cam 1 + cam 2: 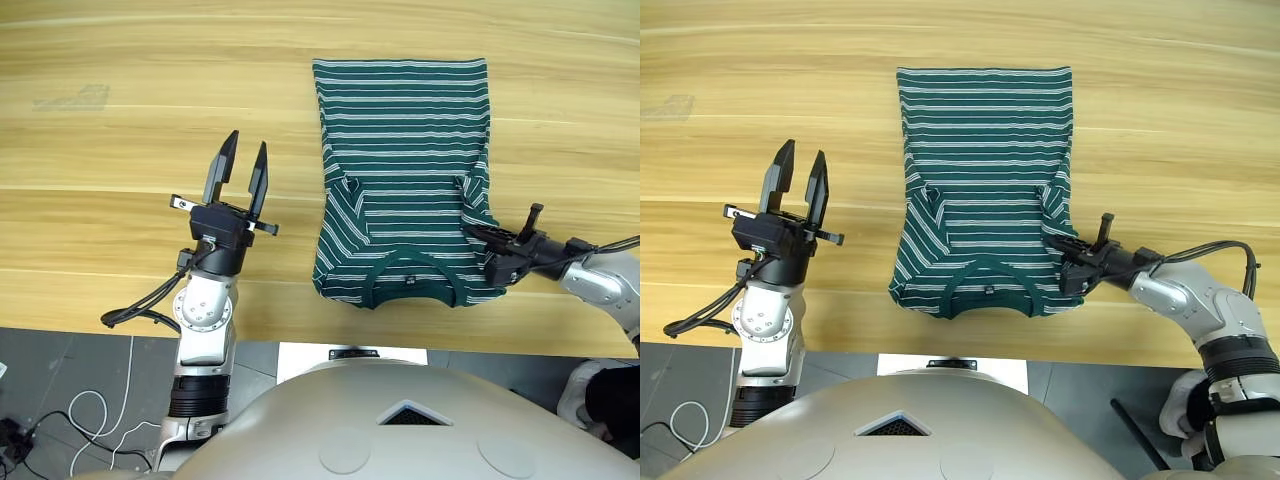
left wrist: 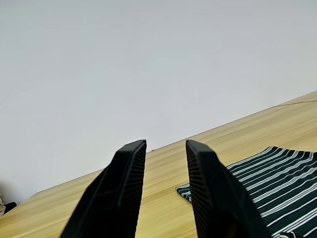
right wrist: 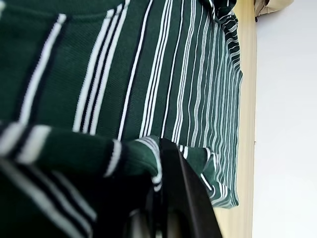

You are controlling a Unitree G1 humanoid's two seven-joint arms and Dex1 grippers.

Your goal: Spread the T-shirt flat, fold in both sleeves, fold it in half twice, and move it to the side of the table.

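T-shirt (image 1: 405, 150) is laid flat on the wooden table (image 1: 120, 150), right of centre, collar toward the robot, both sleeves tucked in over the body. Right gripper (image 1: 480, 236) is set at the shirt's near right edge by the shoulder, with its fingers clamped on a fold of the striped fabric (seen bunched over one finger in the right wrist view). Left gripper (image 1: 247, 142) is held over bare table left of the shirt, apart from it, fingers spread and holding nothing.
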